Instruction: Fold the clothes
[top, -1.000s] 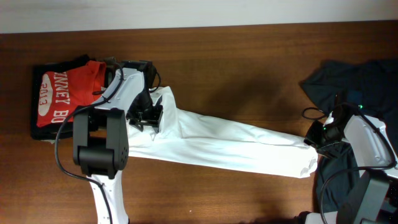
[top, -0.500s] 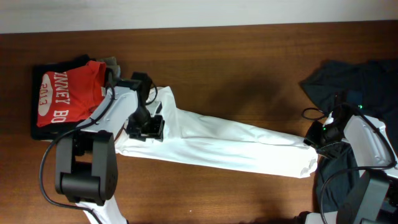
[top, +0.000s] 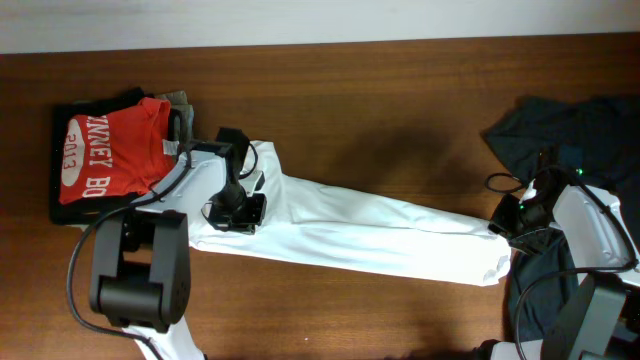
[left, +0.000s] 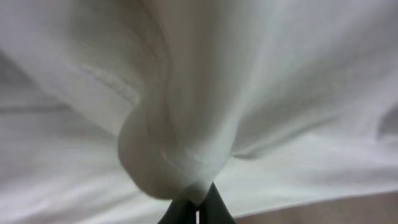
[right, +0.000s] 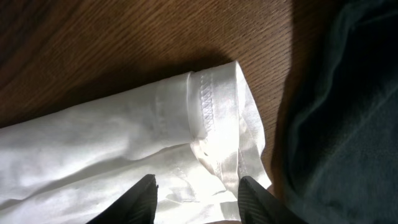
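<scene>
The white T-shirt (top: 370, 230) lies bunched into a long band across the wooden table, running from upper left to lower right. My left gripper (top: 235, 212) is pressed down on its left end. In the left wrist view the left gripper (left: 198, 208) is shut, with a puckered fold of the white T-shirt (left: 180, 162) pinched between its tips. My right gripper (top: 503, 222) sits at the band's right end. In the right wrist view the right gripper (right: 198, 190) stands open, its fingers (right: 147, 194) astride the stitched hem of the T-shirt (right: 211, 106).
A red shirt with white lettering (top: 105, 150) lies on a dark garment (top: 62, 205) at the far left. A dark grey heap (top: 570, 130) fills the right side, close beside the right gripper, and shows as dark grey cloth (right: 348, 124) next to the hem.
The left gripper moved slightly toward the near edge along the shirt's left end and closed on a fold of cloth. The right gripper has not moved.
</scene>
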